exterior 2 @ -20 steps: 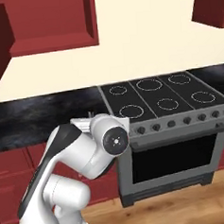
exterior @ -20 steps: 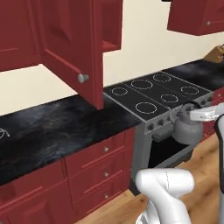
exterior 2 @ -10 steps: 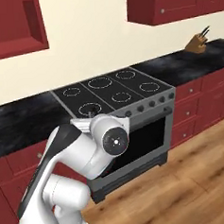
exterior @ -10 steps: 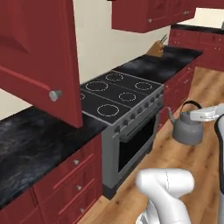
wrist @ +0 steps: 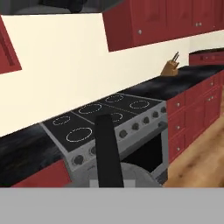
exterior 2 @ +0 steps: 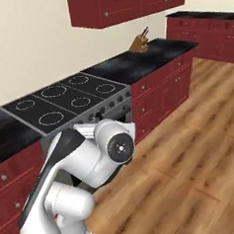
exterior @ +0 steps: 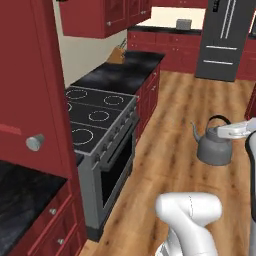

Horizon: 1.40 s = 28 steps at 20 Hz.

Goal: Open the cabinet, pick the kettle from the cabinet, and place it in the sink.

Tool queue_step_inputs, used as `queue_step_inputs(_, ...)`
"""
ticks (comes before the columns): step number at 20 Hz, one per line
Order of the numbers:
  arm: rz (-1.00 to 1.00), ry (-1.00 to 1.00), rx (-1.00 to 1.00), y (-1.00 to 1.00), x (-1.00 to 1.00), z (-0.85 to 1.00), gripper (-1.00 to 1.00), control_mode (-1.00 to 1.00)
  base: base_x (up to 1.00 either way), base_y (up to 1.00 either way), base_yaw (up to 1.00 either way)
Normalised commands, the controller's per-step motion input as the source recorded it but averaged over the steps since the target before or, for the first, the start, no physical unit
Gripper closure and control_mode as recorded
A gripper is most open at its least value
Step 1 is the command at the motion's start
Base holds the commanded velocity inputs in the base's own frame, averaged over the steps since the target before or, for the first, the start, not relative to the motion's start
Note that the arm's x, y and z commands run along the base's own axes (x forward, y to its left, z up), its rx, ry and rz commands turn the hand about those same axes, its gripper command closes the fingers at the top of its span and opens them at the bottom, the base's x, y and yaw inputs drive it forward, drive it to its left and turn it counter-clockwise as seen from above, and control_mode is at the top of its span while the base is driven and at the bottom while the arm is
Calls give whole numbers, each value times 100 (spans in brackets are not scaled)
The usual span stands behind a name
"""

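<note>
Left base view, kettle held aloft, pincer cropped

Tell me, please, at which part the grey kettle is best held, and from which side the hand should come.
Probably the arched top handle of the kettle: it stands clear above the upright, rounded body, so coming from above suits it. The hand is already shut on it there.
</note>
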Motion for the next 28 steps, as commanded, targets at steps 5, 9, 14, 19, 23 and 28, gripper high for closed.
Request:
queue_step_inputs(5,0,0,0,0,0,0,100,100,0,9,-50)
queue_step_inputs(9,0,0,0,0,0,0,100,100,0,8,-43)
queue_step_inputs(14,0,0,0,0,0,0,100,100,0,11,-46)
queue_step_inputs(19,0,0,0,0,0,0,100,100,-1,13,-36)
queue_step_inputs(23,0,0,0,0,0,0,100,100,-5,1,-1)
queue_step_inputs(28,0,0,0,0,0,0,100,100,16,9,-9)
